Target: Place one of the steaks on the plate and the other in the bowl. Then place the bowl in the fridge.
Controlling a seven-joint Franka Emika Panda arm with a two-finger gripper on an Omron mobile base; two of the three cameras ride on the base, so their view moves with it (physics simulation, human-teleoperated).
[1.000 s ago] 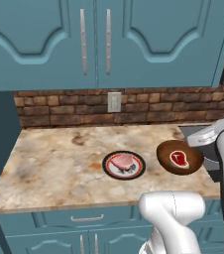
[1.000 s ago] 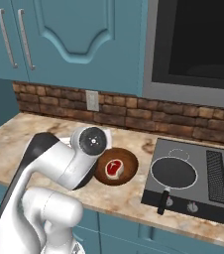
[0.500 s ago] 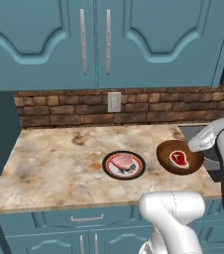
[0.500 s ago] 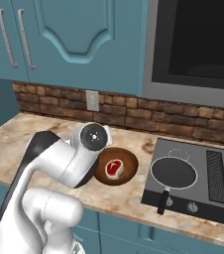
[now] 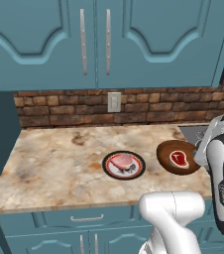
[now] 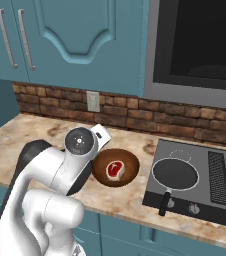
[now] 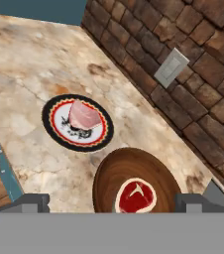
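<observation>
The pale pink steak (image 5: 123,160) lies on the plate (image 5: 109,166) in the middle of the counter. Just to the plate's right, the deep red steak (image 5: 179,158) rests inside the brown wooden bowl (image 5: 163,150). My hand hovers above the bowl. In the hand view my gripper (image 7: 113,203) is open, its fingertips (image 7: 32,202) spread wide to either side of the bowl (image 7: 109,178) and the red steak (image 7: 136,196), holding nothing. That view also has the plate (image 7: 49,116) and the pink steak (image 7: 83,115) beyond the bowl. The fridge is out of view.
A stovetop with a black frying pan (image 6: 175,174) sits right of the bowl (image 6: 131,161). A brick backsplash with a wall outlet (image 5: 114,101) runs behind the counter, teal cabinets (image 5: 94,39) hang above, and a microwave (image 6: 200,45) is over the stove.
The arm has shifted only slightly above the bowl. Both steaks, the plate and the bowl lie where they were, and the gripper has stayed open.
</observation>
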